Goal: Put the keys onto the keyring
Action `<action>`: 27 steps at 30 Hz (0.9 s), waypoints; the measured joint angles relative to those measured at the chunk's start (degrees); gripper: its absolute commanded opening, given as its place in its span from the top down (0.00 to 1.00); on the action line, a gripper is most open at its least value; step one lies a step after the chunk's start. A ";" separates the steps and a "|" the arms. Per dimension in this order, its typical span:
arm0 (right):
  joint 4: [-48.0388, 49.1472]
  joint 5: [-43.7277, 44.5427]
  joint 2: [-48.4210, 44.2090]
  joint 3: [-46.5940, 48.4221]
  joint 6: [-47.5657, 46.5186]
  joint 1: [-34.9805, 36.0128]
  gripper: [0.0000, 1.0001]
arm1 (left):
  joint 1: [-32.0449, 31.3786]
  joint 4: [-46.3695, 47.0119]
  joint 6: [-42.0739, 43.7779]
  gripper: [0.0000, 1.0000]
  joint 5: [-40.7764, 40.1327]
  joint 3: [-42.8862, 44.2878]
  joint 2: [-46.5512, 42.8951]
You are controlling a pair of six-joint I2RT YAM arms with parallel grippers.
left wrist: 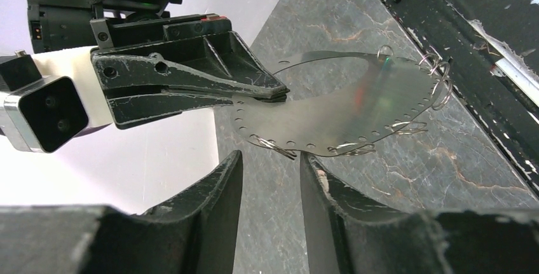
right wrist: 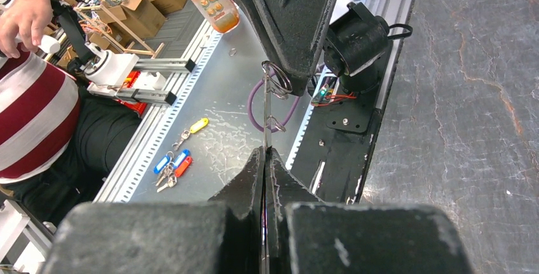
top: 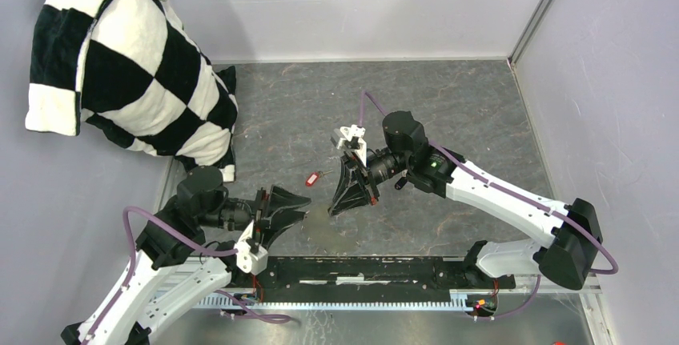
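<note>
Grey, stone-veined surface [top: 480, 105] fills the cell, with a black-and-white chequered cloth [top: 128, 65] bunched over its far left corner.

Both arms reach in from the near edge and meet left of the middle. The right gripper [left wrist: 278, 93] has its jaws pressed together on the rim of the keyring [left wrist: 356, 105]. The keyring shows as a thin silvery disc with a row of holes round its edge, held off the surface near the near edge. The right wrist view sees it edge-on, running straight out of the closed jaws. The left gripper [top: 304, 207] faces it from just beside. Its jaws are spread with nothing between them, and their tips are short of the disc's rim.

Several small split rings [left wrist: 273, 145] hang through the rim holes, and none of those in view carries a key. The red-tagged key [top: 314, 177] lies loose on the surface near the middle, just beyond the two grippers and touching neither. The black-headed key lies on the surface just right of the right gripper, by its wrist.

The task looks to be at its start. The keyring is secured and presented, but no key has been picked up or threaded. Fetching each key and working it onto a ring is all left to do.
</note>
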 measured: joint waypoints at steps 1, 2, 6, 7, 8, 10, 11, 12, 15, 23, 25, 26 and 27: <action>0.00 0.00 0.00 0.00 0.02 0.00 1.00 | 0.00 0.44 -0.61 0.59 0.00 0.00 0.00; 0.00 0.00 0.00 0.00 0.02 0.00 1.00 | 0.00 1.14 -1.46 0.61 -0.02 0.00 0.00; 0.39 -0.17 0.00 0.00 0.07 0.00 0.99 | 0.00 3.08 -4.85 0.68 -0.22 0.00 -0.09; 0.52 -0.20 0.00 0.00 0.07 -0.11 0.99 | 0.00 3.23 -5.49 0.70 -0.33 0.00 -0.11; 0.63 -0.24 0.00 0.00 0.07 -0.22 1.00 | 0.00 3.45 -6.34 0.72 -0.48 0.00 -0.13; 0.87 -0.31 -0.02 0.00 0.04 -0.26 1.00 | 0.00 3.63 -7.58 0.74 -0.63 0.00 -0.31; 0.94 -0.31 -0.04 0.00 0.04 -0.26 1.00 | 0.00 3.67 -7.80 0.75 -0.72 0.00 -0.48; 0.96 -0.33 -0.04 0.00 0.04 -0.26 1.00 | 0.00 3.65 -7.93 0.76 -0.81 0.00 -0.66; 0.92 -0.35 -0.07 0.00 0.02 -0.52 1.00 | 0.00 3.65 -8.20 0.79 -1.51 0.00 -1.40; 0.13 -0.22 -0.07 0.00 -0.17 -0.74 1.00 | 0.00 4.66 -8.20 0.84 -3.10 0.00 -1.97; -0.13 -0.22 -0.07 0.00 -0.20 -0.74 1.00 | 0.00 4.83 -8.17 0.85 -3.34 0.00 -1.97; -0.15 -0.22 -0.07 0.00 -0.20 -0.74 1.00 | 0.00 4.90 -8.17 0.86 -3.41 0.00 -1.99; -0.20 -0.22 -0.07 0.00 -0.20 -0.74 1.00 | 0.00 5.05 -8.17 0.87 -3.45 0.00 -1.99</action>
